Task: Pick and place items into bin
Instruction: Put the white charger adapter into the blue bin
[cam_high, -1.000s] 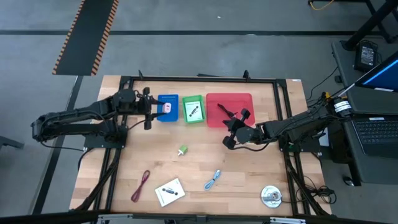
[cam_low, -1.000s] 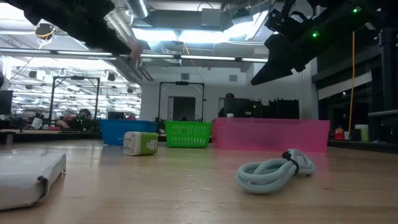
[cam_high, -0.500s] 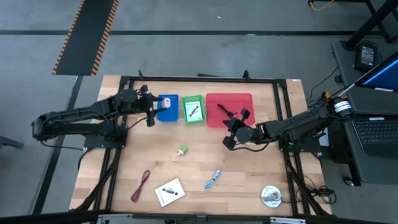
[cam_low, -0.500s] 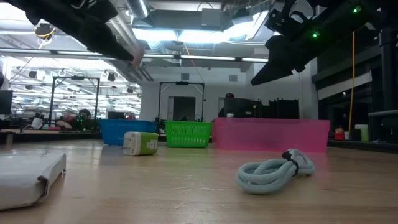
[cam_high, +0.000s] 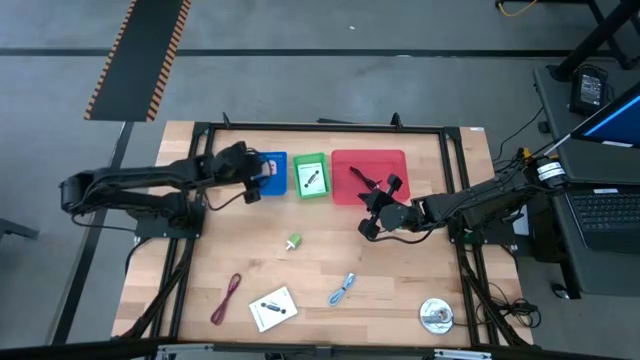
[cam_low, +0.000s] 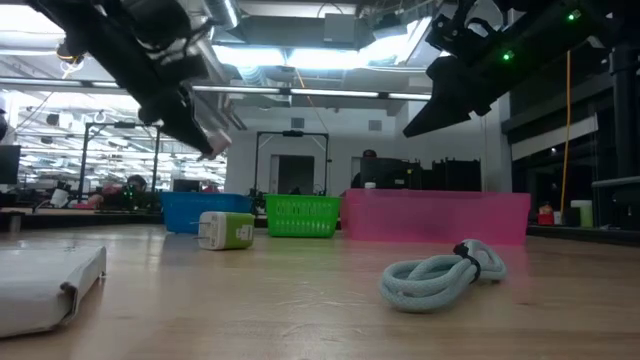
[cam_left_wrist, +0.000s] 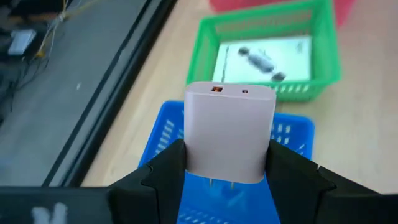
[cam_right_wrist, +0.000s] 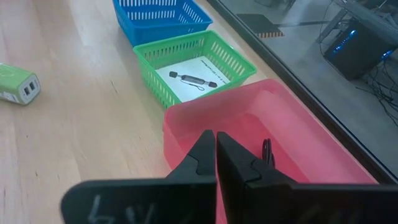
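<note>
My left gripper (cam_high: 257, 178) is shut on a white charger block (cam_left_wrist: 230, 130), over the blue basket (cam_high: 271, 174) at the far side of the table. In the low view my left gripper (cam_low: 205, 130) hangs above that basket (cam_low: 205, 211). My right gripper (cam_high: 370, 226) is shut and empty, hovering just on the near side of the red bin (cam_high: 368, 176), which holds a small black piece (cam_right_wrist: 267, 152). A green-white piece (cam_high: 293, 241), a maroon cable loop (cam_high: 228, 298), a white packet (cam_high: 273, 308) and a light-blue cable loop (cam_high: 343, 288) lie on the table. My left gripper pinches the charger block between its two fingers (cam_left_wrist: 165, 168), on two opposite sides near its prong end (cam_left_wrist: 194, 163). The end with the ports (cam_left_wrist: 229, 91) sticks out past the fingertips. The block is lifted clear, above the blue basket's inside.
A green basket (cam_high: 310, 176) with a printed card in it stands between the blue basket and the red bin. A round disc (cam_high: 436, 315) lies near the table's near right corner. Black frame rails run along the table's sides and far edge.
My left gripper has gone a little toward the table's right edge and down toward the blue basket, turning and tipping its fingers downward. It has kept its hold on the white charger block. My right arm has kept still.
</note>
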